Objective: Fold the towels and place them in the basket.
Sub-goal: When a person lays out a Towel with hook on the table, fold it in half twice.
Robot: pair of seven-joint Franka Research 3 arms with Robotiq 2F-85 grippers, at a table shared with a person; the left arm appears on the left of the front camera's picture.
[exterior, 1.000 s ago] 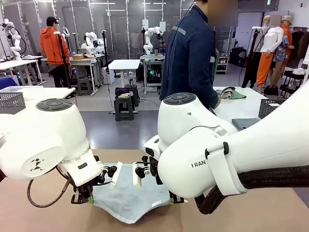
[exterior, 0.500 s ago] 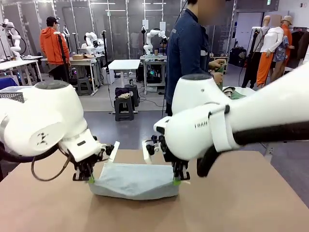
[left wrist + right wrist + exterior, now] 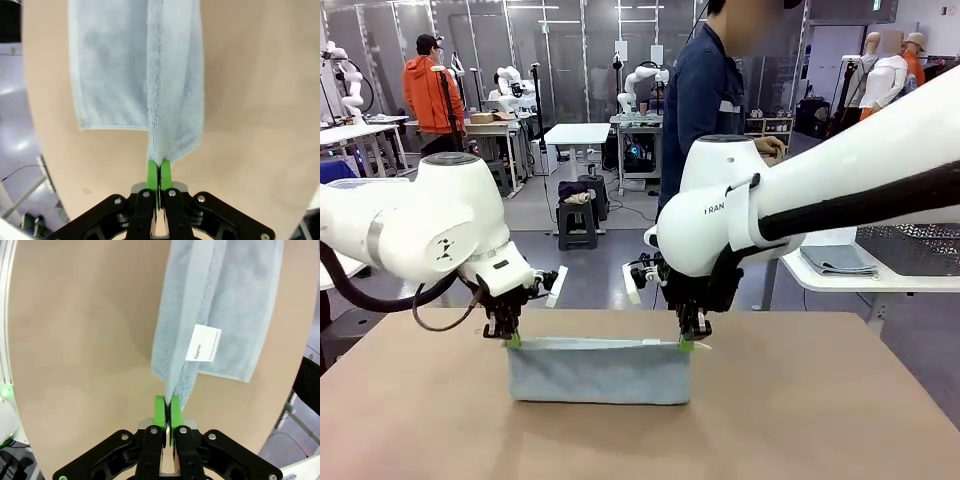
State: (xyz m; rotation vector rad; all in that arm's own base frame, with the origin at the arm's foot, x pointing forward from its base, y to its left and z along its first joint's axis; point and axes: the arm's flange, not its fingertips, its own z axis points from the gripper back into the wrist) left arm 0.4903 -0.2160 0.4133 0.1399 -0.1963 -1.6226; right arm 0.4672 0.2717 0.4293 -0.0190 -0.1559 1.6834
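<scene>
A pale blue-grey towel (image 3: 598, 370) hangs folded over the brown table, stretched between both grippers. My left gripper (image 3: 511, 340) is shut on its upper left corner, and my right gripper (image 3: 686, 344) is shut on its upper right corner. From the left wrist, the towel (image 3: 137, 70) runs away from the pinched green pads (image 3: 153, 175). The right wrist view shows the towel (image 3: 220, 305) with its white label (image 3: 202, 342) just beyond the closed green pads (image 3: 160, 412). The basket is on the side table at right.
A person in a dark blue jacket (image 3: 705, 110) stands beyond the far edge of the table (image 3: 820, 400). A side table at right (image 3: 880, 275) carries a folded grey cloth (image 3: 835, 258) and a mesh basket (image 3: 915, 245).
Both grippers have carried the towel away from the camera toward the far side and raised its top edge, so it went from sagging to a taut, straight fold. The person has turned toward the right.
</scene>
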